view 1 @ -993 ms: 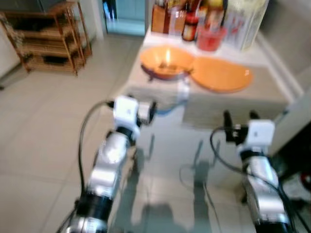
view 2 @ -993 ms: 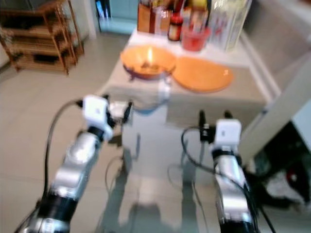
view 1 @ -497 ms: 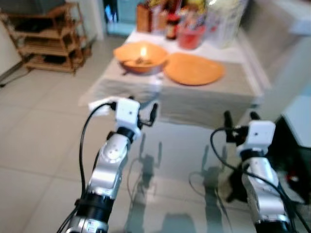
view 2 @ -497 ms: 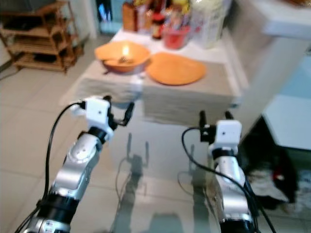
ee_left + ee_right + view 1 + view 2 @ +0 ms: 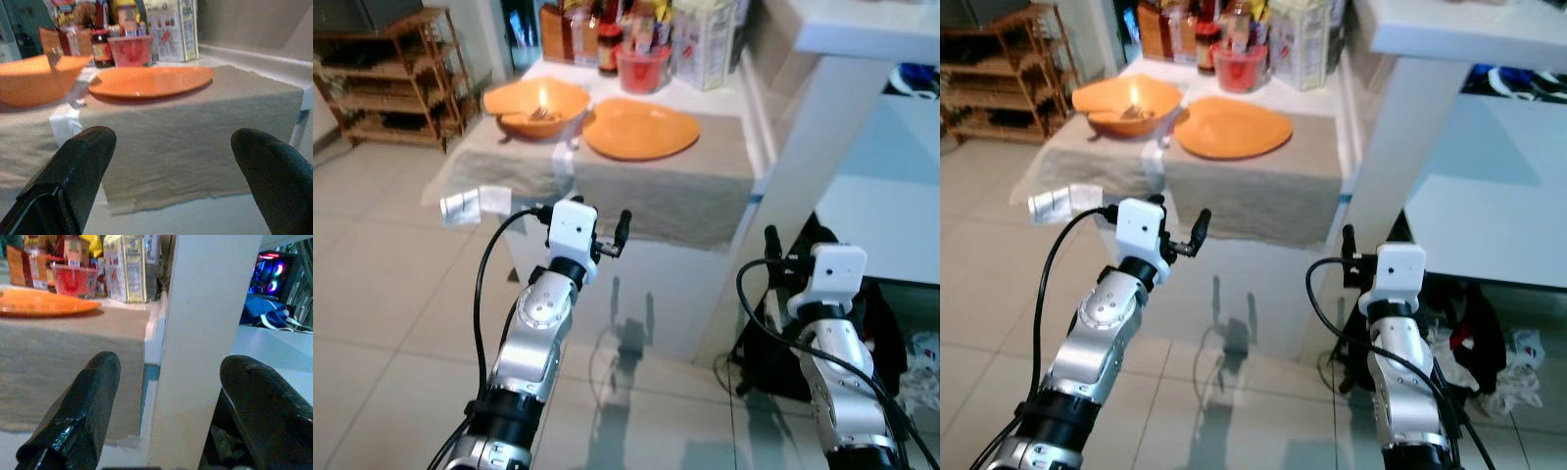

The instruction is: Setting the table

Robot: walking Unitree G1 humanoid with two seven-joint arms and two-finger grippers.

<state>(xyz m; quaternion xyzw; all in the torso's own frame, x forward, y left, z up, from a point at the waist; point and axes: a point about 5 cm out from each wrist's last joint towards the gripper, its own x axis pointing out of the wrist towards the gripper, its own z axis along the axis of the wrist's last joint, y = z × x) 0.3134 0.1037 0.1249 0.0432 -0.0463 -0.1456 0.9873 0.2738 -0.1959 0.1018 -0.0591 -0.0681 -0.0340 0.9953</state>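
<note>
**Both arms short of the bench, dishes ahead and toward the left**

The robot stands back from the bench, which is draped in a grey-beige cloth, with bare floor between it and the near edge. Both arms are raised in front of it and neither carries anything. The left end effector has its two black fingers spread apart, and the right end effector is likewise spread and empty.

The things to be laid out sit on the cloth: an orange plate about mid-bench, and just beside it, toward the bench's left edge, an orange bowl with a fork lying in it. Behind them, along the far edge, stand jars, a red tub and boxes.

From the left wrist view the plate lies almost straight ahead between the fingers, lying flat, with the bowl off to one side. The right wrist view looks at the bench's right corner and a white post. I would judge the left arm the nearer to both dishes; a step closer seems needed before either reach.
</note>
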